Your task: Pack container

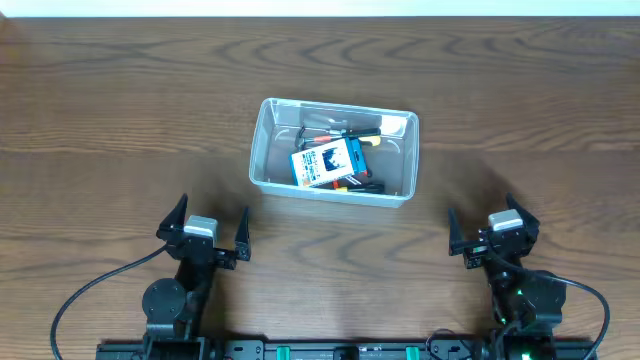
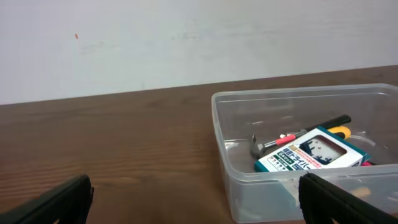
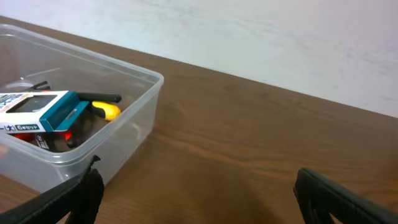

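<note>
two grippers wait near the front edge of the worktop (image 1: 100, 120), both with jaws spread wide and holding nothing: the left gripper (image 1: 213, 206) toward the front-left corner, the right gripper (image 1: 480, 206) toward the front-right corner. the clear container (image 1: 272, 156) stands near the worktop's middle, well apart from both. inside it, a blue-and-white box (image 1: 326, 163) lies on dark tools (image 1: 330, 130).

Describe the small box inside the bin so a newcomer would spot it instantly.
Near the middle of the wooden table stands a clear plastic container. Lying on top of the hand tools inside it is a blue-and-white box, the only flat printed carton among slim dark and yellow-handled tools.
</note>
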Controlling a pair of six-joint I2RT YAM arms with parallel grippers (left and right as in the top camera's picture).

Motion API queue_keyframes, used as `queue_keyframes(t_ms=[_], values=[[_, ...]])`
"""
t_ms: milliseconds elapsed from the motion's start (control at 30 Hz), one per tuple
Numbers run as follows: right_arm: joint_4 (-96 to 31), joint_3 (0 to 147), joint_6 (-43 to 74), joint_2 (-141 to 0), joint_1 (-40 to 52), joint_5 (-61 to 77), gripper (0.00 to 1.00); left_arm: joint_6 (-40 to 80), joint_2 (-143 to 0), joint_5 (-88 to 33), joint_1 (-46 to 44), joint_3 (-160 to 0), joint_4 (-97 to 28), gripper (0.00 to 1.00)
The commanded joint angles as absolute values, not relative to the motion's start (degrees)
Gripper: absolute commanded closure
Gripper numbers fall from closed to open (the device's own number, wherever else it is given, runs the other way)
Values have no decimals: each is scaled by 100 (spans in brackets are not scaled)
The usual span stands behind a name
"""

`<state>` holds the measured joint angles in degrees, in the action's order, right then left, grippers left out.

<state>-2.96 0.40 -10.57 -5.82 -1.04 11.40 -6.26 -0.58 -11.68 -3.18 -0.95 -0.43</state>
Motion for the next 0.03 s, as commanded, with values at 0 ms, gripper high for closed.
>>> queue_keyframes(t_ms=[0], values=[[-318, 32, -969, -526, -67, 1184, 1, -725, -23, -1372, -336, -23, -292, 2]])
